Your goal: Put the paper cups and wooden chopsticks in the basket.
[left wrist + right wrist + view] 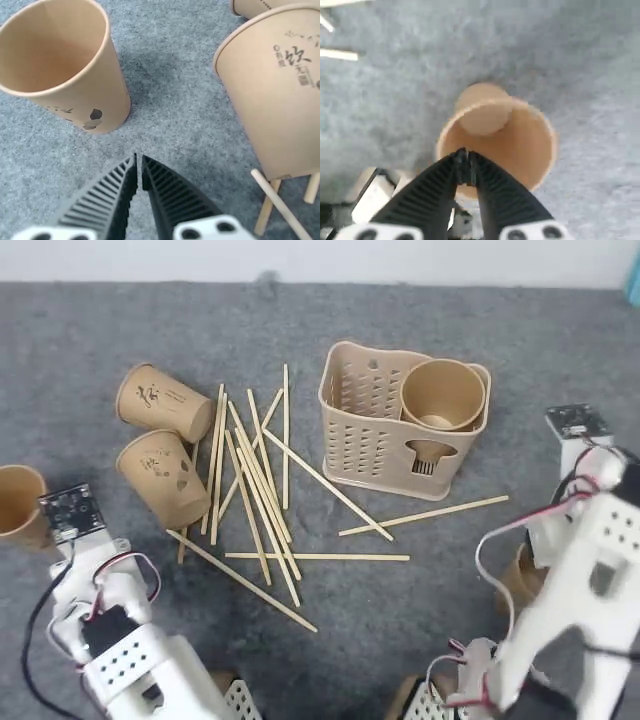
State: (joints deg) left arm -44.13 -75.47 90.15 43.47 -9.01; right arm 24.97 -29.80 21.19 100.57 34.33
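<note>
A beige slotted basket [365, 445] stands right of centre with one paper cup [442, 392] upright inside it. Two printed cups [165, 400] [165, 477] lie on their sides at the left, beside a scatter of several wooden chopsticks [262, 480]. Another cup [18, 502] stands upright at the far left. My left gripper [139, 161] is shut and holds nothing, low over the carpet between the upright cup [95, 95] and a lying cup [275, 90]. My right gripper [465, 157] is shut and empty over the mouth of a paper cup [520, 135], partly hidden under the right arm [518, 585].
Grey carpet covers the whole table. One chopstick [425, 515] lies apart, just in front of the basket. Chopstick ends [272, 200] poke out beside the lying cup near my left gripper. Both arm bases stand along the front edge.
</note>
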